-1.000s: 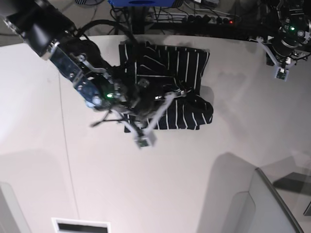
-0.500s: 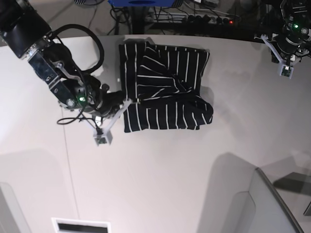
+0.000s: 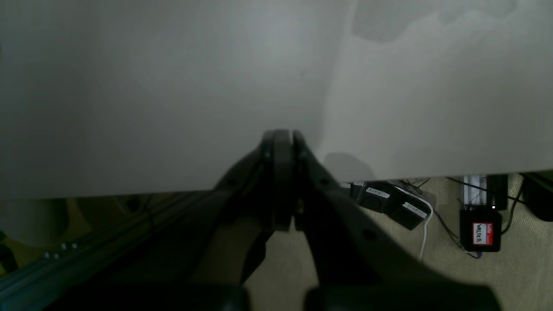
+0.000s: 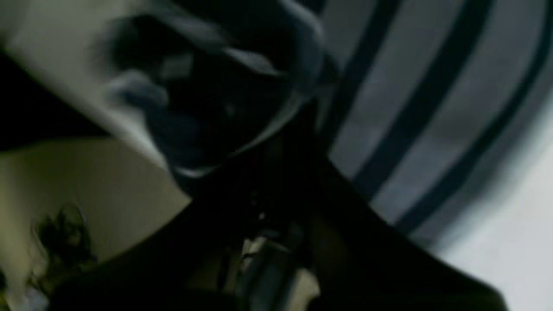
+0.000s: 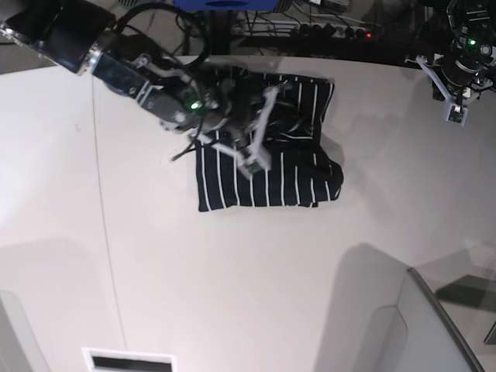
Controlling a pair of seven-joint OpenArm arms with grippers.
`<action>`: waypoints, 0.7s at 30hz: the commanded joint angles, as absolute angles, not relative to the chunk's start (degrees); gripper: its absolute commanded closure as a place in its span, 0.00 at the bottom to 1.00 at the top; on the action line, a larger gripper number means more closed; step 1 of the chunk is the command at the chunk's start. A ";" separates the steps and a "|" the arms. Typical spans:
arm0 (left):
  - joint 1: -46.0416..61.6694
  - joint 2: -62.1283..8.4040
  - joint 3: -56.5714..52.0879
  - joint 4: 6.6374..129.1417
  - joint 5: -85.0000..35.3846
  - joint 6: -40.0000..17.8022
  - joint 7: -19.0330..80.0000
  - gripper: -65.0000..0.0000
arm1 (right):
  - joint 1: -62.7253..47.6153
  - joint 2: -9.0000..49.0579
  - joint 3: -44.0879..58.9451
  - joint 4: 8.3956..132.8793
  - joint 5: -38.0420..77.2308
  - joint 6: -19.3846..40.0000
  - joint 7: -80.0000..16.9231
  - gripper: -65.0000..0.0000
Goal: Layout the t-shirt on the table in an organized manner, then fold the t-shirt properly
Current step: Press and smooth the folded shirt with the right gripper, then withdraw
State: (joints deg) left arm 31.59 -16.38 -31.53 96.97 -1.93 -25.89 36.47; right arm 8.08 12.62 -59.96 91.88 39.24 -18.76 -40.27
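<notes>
- The t-shirt [image 5: 267,182] lay as a folded, roughly square bundle on the far middle of the desk [image 5: 232,287], its near edge straight, its right corner bunched (thin white stripes ran front to back).
- The right gripper [image 5: 273,99] was over the shirt's far part, jaws closed; the blurred right wrist view showed striped cloth [image 4: 432,108] close by, but I could not tell whether any fabric was pinched.
- The left gripper [image 3: 281,138] hung at the desk's far right edge [image 3: 173,86], well apart from the shirt, jaws pressed together on nothing.
- Cables and a power strip [image 3: 391,203] lay on the floor below.
</notes>
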 commanded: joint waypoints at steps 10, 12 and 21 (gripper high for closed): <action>31.43 -17.27 -32.13 94.64 -2.15 -25.71 35.65 1.00 | 15.34 10.33 -74.68 93.67 39.34 -18.42 -40.92 1.00; 31.43 -17.45 -32.13 94.02 -2.15 -25.71 35.65 1.00 | 16.13 10.68 -74.86 95.34 39.08 -18.59 -42.77 1.00; 33.10 -18.68 -32.13 92.97 -2.15 -25.71 33.89 1.00 | 12.62 13.05 -62.64 99.12 39.16 -18.51 -42.86 1.00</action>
State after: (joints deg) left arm 32.88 -17.91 -31.73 92.29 -2.00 -25.89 34.96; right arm 11.99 13.87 -62.74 98.15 38.72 -19.07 -43.57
